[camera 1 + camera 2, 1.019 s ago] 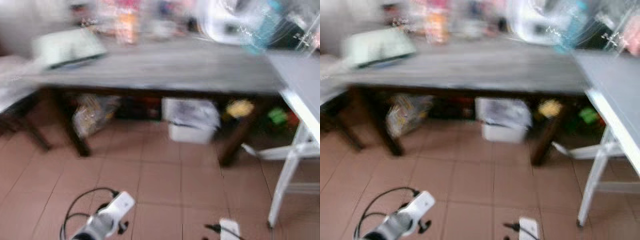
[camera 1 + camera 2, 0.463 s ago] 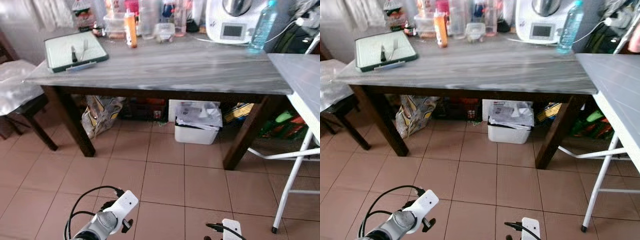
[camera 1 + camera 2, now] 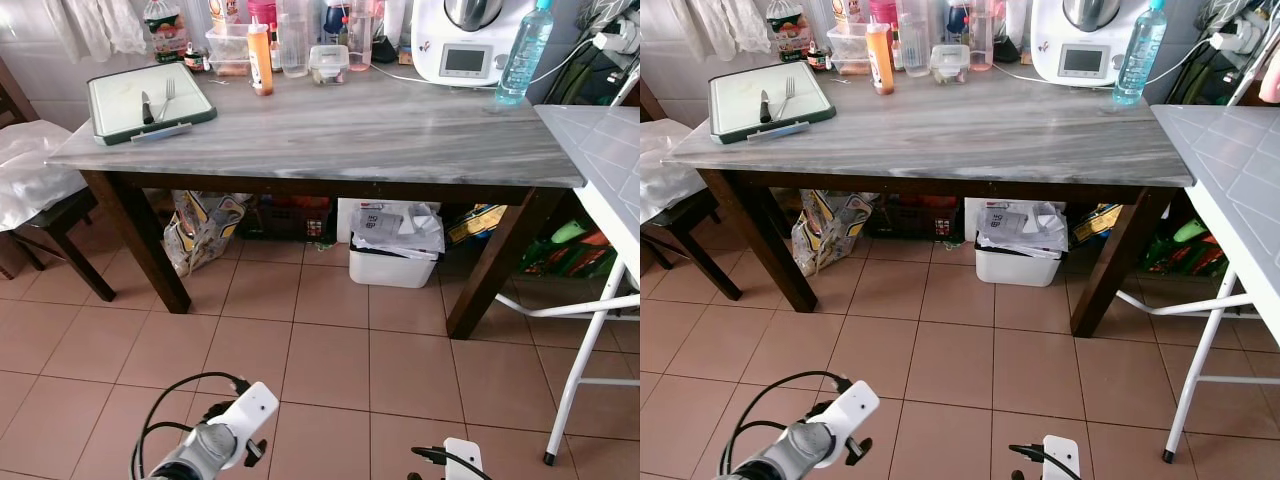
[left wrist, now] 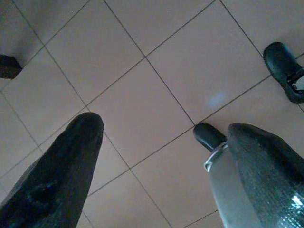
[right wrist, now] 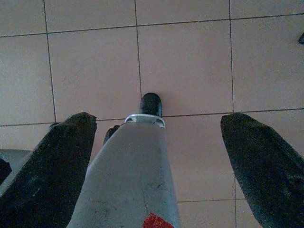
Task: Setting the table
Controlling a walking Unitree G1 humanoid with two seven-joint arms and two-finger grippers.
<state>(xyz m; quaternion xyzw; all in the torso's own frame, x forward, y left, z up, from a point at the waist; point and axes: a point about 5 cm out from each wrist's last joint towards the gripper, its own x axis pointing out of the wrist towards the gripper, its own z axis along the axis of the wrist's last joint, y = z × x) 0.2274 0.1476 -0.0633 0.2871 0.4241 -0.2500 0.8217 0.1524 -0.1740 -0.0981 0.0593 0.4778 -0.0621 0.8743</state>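
Observation:
A grey marble-look table (image 3: 380, 130) on dark legs stands ahead of me. At its far left corner lies a green-rimmed white tray (image 3: 115, 95) holding a black-handled knife (image 3: 146, 107) and a fork (image 3: 167, 98). Both arms hang low, well short of the table. My left arm (image 3: 215, 440) points at the floor, and in its wrist view the left gripper (image 4: 156, 161) is open over bare tiles. The right gripper (image 5: 156, 156) is open too, with my own grey leg and black foot between its fingers.
Bottles, jars, an orange bottle (image 3: 261, 60), a kitchen machine (image 3: 470, 40) and a water bottle (image 3: 524, 52) line the table's back edge. A white bin (image 3: 395, 255) and a bag (image 3: 205, 230) sit underneath. A chair (image 3: 30, 185) stands left, a white folding table (image 3: 615, 160) right.
The head view was blurred and lower a second ago and is now sharp and steady, so the camera moved. Both arms hang as before.

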